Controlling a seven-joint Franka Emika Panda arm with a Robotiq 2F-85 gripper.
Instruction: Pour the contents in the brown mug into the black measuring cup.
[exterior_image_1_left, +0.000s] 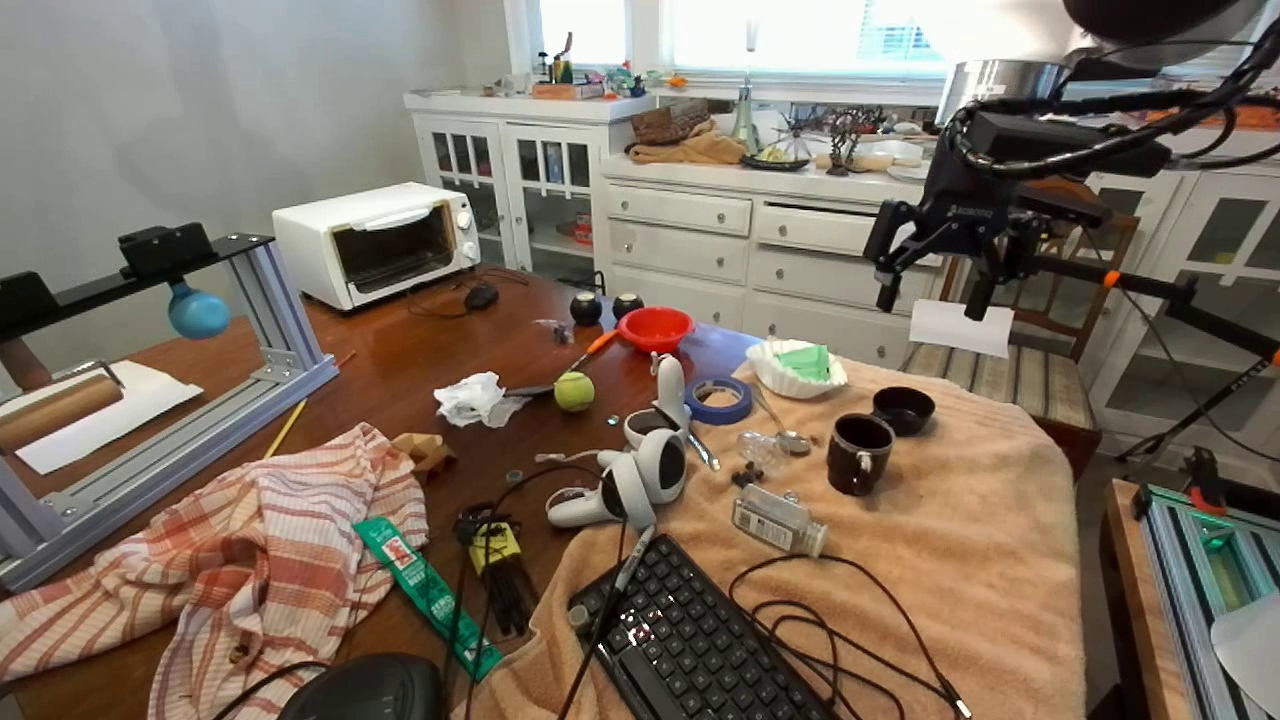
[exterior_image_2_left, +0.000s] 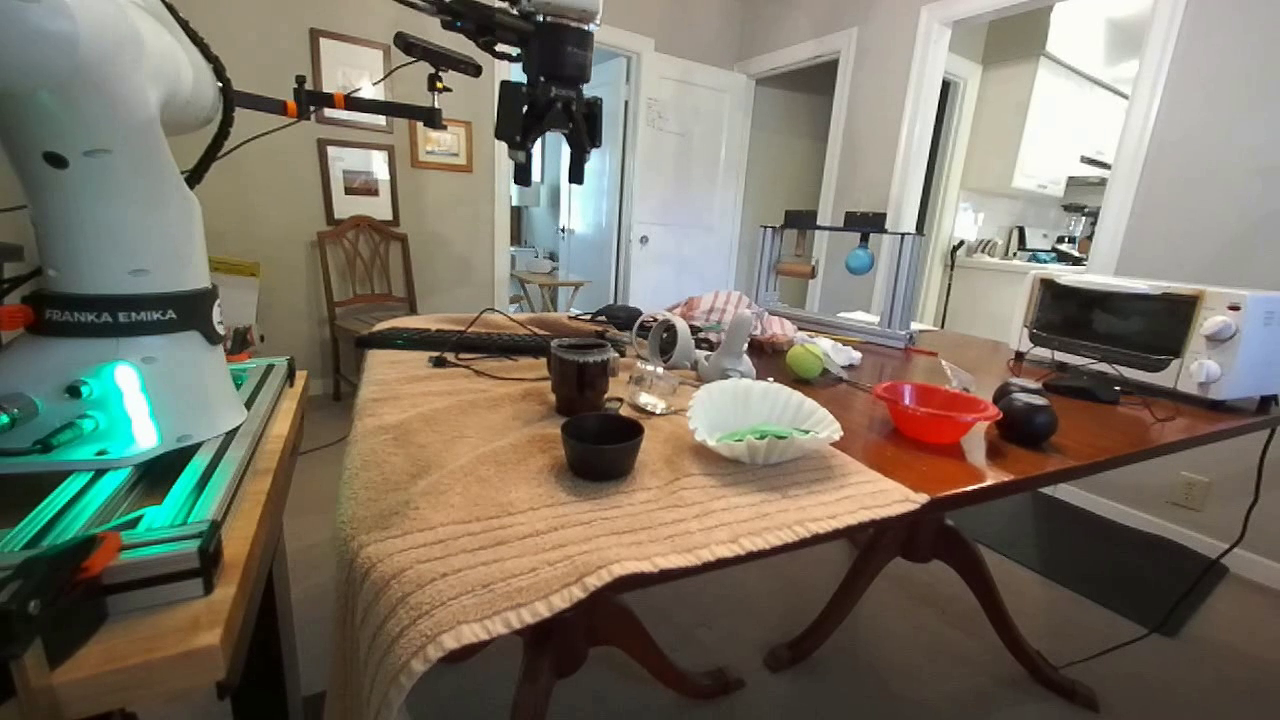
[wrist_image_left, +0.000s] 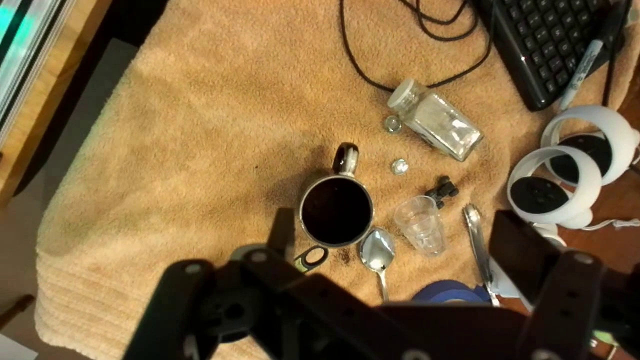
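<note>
The brown mug stands upright on the tan towel; it also shows in an exterior view and the wrist view. Its inside looks dark, and its contents cannot be made out. The black measuring cup stands upright close beside it, also in an exterior view. In the wrist view a small looped handle shows beside the mug; the cup's body is mostly hidden behind the gripper. My gripper is open and empty, high above the towel, also in an exterior view and the wrist view.
A spoon, a clear plastic cup and a glass bottle lie near the mug. A white fluted bowl, blue tape, white controllers and a keyboard are around. A red bowl stands farther off.
</note>
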